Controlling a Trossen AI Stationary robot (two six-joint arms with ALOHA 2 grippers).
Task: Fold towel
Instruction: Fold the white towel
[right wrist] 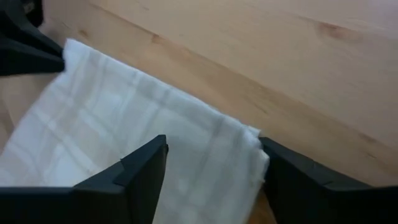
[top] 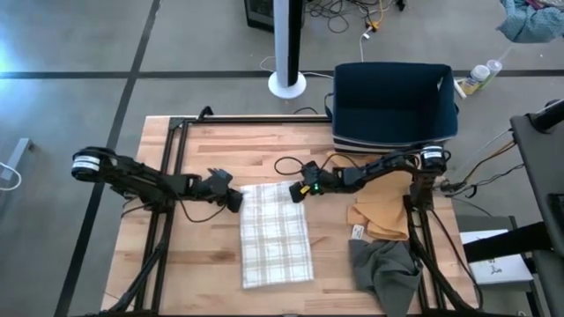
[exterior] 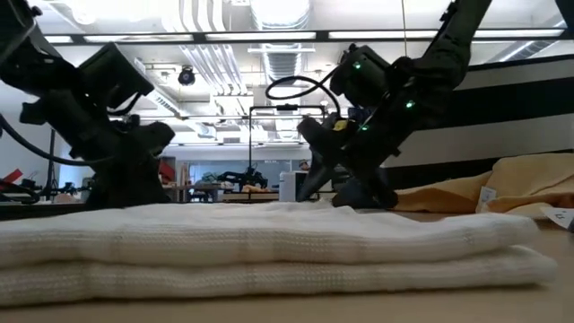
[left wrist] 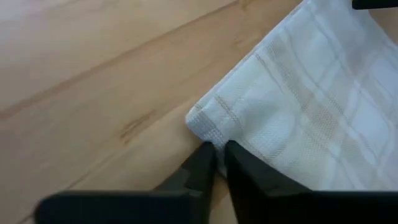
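From above, the towel (top: 277,234) is lying folded into a long plaid strip on the middle of the wooden table (top: 203,273). The left gripper (top: 234,200) is sitting at the towel's far left corner, and the right gripper (top: 296,191) is sitting at its far right corner. To the right of the towel, a tan cloth (top: 383,211) and a grey cloth (top: 388,269) are lying in a heap, and a dark blue bin (top: 394,104) is standing at the table's far edge.

In the low view, the towel (exterior: 260,251) is showing as two stacked layers across the foreground. The left gripper (exterior: 134,170) is hanging just behind it on one side and the right gripper (exterior: 336,175) on the other, with the tan cloth (exterior: 502,193) beyond.

In the left wrist view, the left gripper (left wrist: 219,158) is holding its fingers (left wrist: 199,165) nearly together, their tips touching the towel's (left wrist: 305,118) hemmed corner; nothing is showing clamped between them.

In the right wrist view, the right gripper (right wrist: 214,168) is keeping its fingers (right wrist: 146,168) wide apart, straddling the towel's (right wrist: 124,143) corner, with cloth lying between them and not pinched.
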